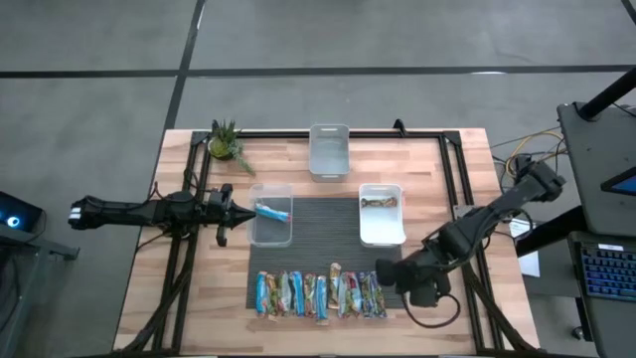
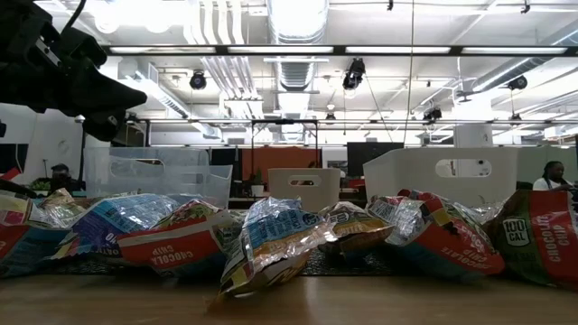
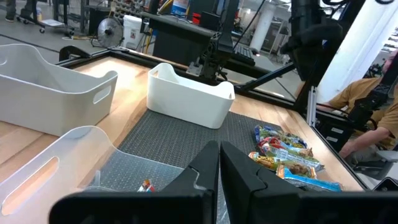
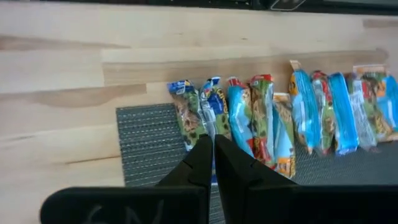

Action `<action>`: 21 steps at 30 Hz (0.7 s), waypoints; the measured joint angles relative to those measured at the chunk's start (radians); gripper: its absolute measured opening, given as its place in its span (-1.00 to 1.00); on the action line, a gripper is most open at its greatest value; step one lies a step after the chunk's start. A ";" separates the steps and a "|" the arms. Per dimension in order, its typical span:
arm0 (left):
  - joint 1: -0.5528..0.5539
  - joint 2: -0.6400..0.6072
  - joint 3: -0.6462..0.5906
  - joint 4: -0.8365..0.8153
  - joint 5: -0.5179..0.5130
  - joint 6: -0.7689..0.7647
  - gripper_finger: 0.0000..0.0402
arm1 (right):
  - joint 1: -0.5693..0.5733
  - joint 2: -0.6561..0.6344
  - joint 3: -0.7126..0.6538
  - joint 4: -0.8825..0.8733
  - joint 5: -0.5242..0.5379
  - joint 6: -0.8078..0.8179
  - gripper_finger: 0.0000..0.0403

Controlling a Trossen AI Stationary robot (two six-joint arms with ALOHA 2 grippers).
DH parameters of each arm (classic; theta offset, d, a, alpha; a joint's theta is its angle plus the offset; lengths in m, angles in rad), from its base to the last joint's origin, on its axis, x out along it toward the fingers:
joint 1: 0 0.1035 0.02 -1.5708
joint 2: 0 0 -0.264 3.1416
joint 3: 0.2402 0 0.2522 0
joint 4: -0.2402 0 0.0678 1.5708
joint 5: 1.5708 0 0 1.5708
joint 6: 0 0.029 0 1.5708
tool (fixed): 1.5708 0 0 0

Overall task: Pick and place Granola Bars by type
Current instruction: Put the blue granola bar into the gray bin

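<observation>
High: Granola Bars (image 1: 320,294) packed in a row at the mat's near edge; right gripper (image 1: 386,273) closed, empty, just beside the row's end.

Left wrist: left gripper (image 3: 219,163) closed, empty over clear bin (image 3: 74,163).

Right wrist: bars overlap, so a double pick is likely.

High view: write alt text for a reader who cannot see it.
A row of granola bars lies along the near edge of a dark mat on a wooden table. The right tool, shut, sits at the row's right end; the left tool, shut, is beside a clear bin holding one blue bar.
</observation>
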 joint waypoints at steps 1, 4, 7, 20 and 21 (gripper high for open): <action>0.000 0.000 0.000 0.000 0.000 0.000 -1.00 | 0.000 0.007 0.000 0.005 0.001 -0.012 -0.96; 0.000 0.000 0.000 0.000 0.000 0.000 -1.00 | 0.000 0.034 0.000 0.032 0.013 -0.046 -0.96; 0.000 0.000 0.000 0.000 0.000 0.000 -1.00 | 0.000 0.058 0.000 0.047 0.051 -0.059 -0.96; 0.000 0.000 0.000 0.000 0.000 0.000 -1.00 | -0.002 0.166 0.000 0.037 0.063 -0.066 -0.74; 0.000 0.000 0.000 0.000 0.000 0.000 -1.00 | -0.002 0.170 -0.001 0.037 0.063 -0.067 -0.70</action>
